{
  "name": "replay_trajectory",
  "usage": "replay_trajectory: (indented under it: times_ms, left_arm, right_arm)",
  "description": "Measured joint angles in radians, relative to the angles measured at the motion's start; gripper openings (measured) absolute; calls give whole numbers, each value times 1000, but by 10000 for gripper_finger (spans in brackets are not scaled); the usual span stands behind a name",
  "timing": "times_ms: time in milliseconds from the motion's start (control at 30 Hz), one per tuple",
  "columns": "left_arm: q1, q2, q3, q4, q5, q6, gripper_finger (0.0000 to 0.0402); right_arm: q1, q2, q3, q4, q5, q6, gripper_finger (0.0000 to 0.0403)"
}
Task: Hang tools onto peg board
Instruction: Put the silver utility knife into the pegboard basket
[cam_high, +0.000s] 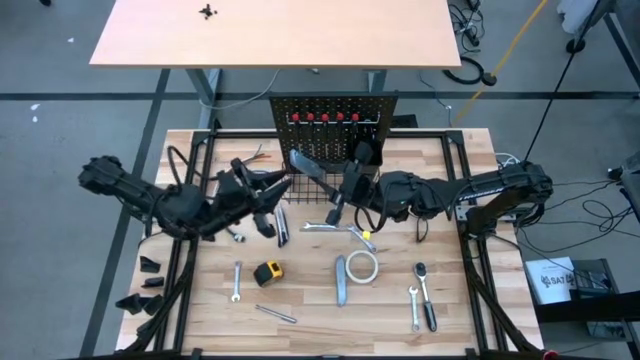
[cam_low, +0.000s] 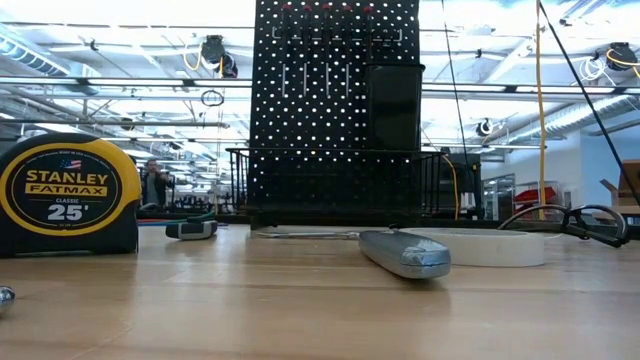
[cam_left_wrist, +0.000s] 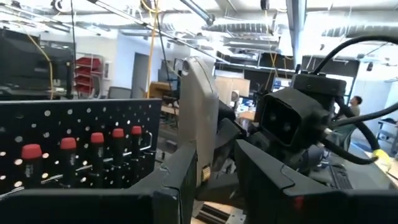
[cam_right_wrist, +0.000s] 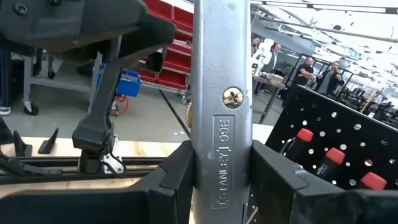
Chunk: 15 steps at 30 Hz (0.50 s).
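Note:
A grey utility knife (cam_high: 310, 168) is up in the air in front of the peg board (cam_high: 335, 112), between my two arms. My right gripper (cam_right_wrist: 222, 186) reaches in from the table's right and is shut on the knife (cam_right_wrist: 222, 93). My left gripper (cam_left_wrist: 216, 186) comes in from the left, and its open fingers are still short of the same knife (cam_left_wrist: 198, 112). Several red-handled screwdrivers (cam_left_wrist: 93, 140) hang in a row on the board. A black wire basket (cam_low: 330, 185) runs along the board's base. My left gripper has nothing between its two fingers yet, coming roughly level from the table's left. Its own fingers do not touch the knife yet. The knife's rounded end stands up above the fingers, clear of the table. My right gripper pinches the knife's two narrow edges just below the middle screw (cam_right_wrist: 222, 155) between its two fingers. The fingers come level from the table's right and lie across the knife. The knife stands nearly upright, lifted clear of the table.
On the table lie a yellow-black tape measure (cam_high: 268, 272), a white tape roll (cam_high: 362, 266), two more grey knives (cam_high: 340, 280) (cam_high: 283, 228), wrenches (cam_high: 237, 280) (cam_high: 413, 305) and a ratchet (cam_high: 425, 295). A second table (cam_high: 280, 30) stands beyond the peg board.

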Motion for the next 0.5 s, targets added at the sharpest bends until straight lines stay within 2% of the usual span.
replay_trajectory:
  times_ms: [500]
  left_arm:
    - [89,64,24,2,2,-152,112]
  right_arm:
    - [-1,16,0,-6,14,-22,118]
